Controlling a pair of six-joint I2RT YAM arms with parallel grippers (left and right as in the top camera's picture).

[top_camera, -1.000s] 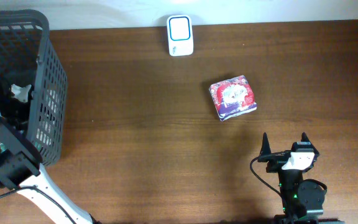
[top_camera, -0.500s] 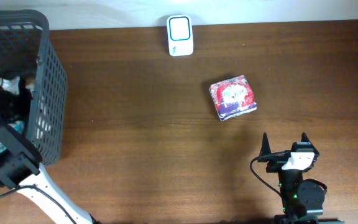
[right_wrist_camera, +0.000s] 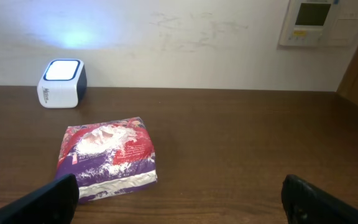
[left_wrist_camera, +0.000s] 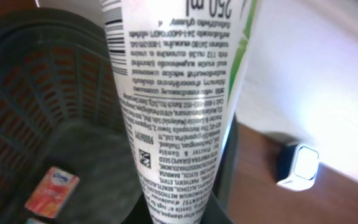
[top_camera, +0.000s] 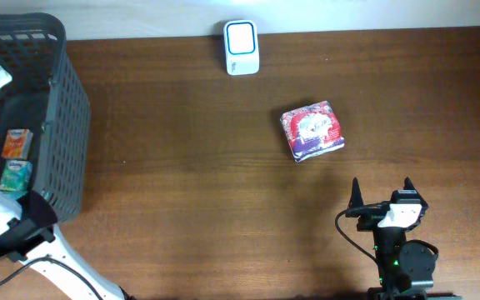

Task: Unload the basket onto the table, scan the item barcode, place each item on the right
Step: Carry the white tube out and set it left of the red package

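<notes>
Dark basket point(left_wrist_camera: 55, 93) backs a white tube point(left_wrist_camera: 179, 124) marked "250 ml".

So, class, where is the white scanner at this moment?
Overhead, the white scanner stands at the far edge of the table, behind and left of the red-purple packet.

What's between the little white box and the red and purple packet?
Nothing. The overhead view shows only bare table between the white box and the packet.
</notes>
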